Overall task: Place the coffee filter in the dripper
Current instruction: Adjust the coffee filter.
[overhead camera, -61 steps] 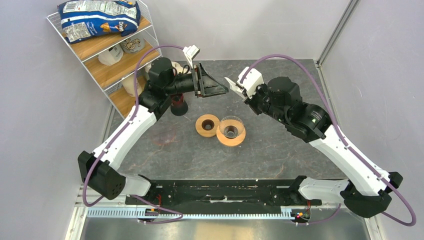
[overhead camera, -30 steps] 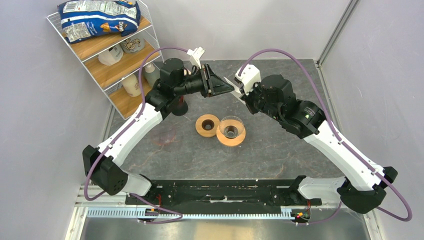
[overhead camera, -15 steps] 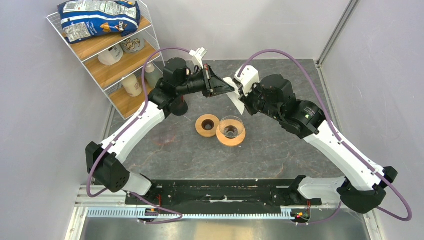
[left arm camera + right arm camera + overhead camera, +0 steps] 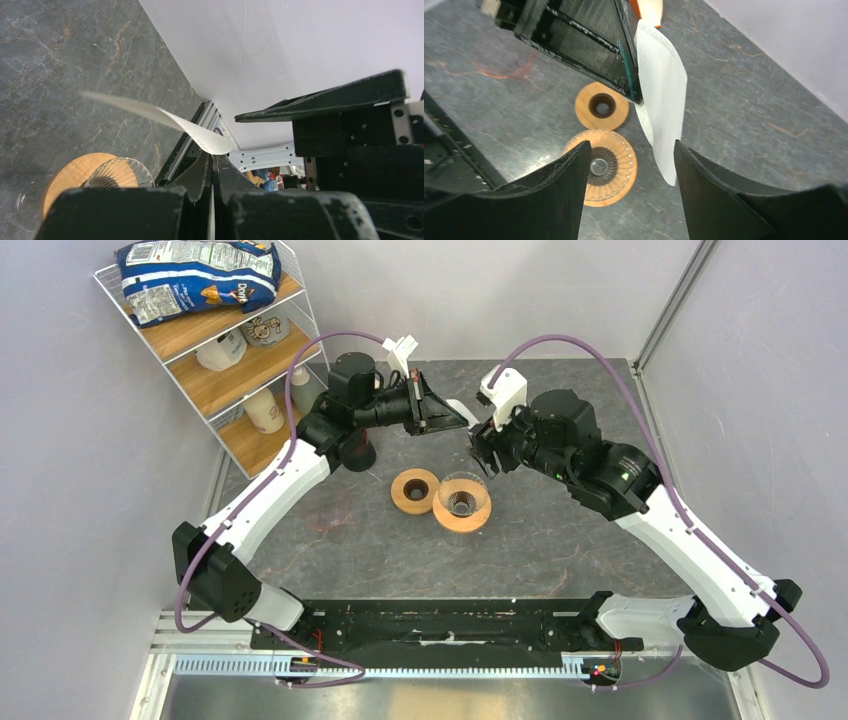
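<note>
While the left gripper clamps its jaws on the coffee filter, the right gripper has jaws apart; the dripper sits on the tabletop.

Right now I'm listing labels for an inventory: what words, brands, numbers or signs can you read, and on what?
"Dori": on the blue snack bag atop the wire shelf; the rest of the word is not readable.
Small print on the bag: too small to read.
The mug and bottle on the shelf: blurred, unreadable.
No text on the coffee filter or the dripper.
</note>
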`<move>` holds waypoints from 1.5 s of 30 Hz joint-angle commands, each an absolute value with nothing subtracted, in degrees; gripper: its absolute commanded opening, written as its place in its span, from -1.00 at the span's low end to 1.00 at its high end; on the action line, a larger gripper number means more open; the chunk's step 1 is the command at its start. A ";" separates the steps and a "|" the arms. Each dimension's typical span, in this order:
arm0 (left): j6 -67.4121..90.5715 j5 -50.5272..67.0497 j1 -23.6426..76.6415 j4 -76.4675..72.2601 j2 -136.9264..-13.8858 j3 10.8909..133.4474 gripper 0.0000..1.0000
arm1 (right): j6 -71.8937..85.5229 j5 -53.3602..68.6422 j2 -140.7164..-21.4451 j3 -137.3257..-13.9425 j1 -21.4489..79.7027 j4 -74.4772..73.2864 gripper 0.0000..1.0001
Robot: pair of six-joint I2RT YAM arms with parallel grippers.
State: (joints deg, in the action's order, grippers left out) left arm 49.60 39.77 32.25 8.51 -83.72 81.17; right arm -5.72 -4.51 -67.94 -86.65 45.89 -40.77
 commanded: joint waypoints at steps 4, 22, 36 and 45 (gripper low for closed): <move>44.59 43.47 32.25 9.80 -78.73 78.96 -0.96 | -0.09 2.45 -66.24 -92.27 44.81 -42.43 0.56; 40.43 47.99 32.78 17.48 -78.50 79.41 -0.96 | -1.28 3.34 -66.88 -89.66 43.75 -43.34 0.34; 40.01 48.29 33.78 18.05 -78.96 79.88 -0.96 | -3.58 2.01 -69.00 -89.53 43.79 -44.82 0.17; 38.64 49.83 33.79 19.82 -78.96 80.20 -0.95 | -4.77 -3.59 -68.81 -89.07 43.78 -44.91 -0.15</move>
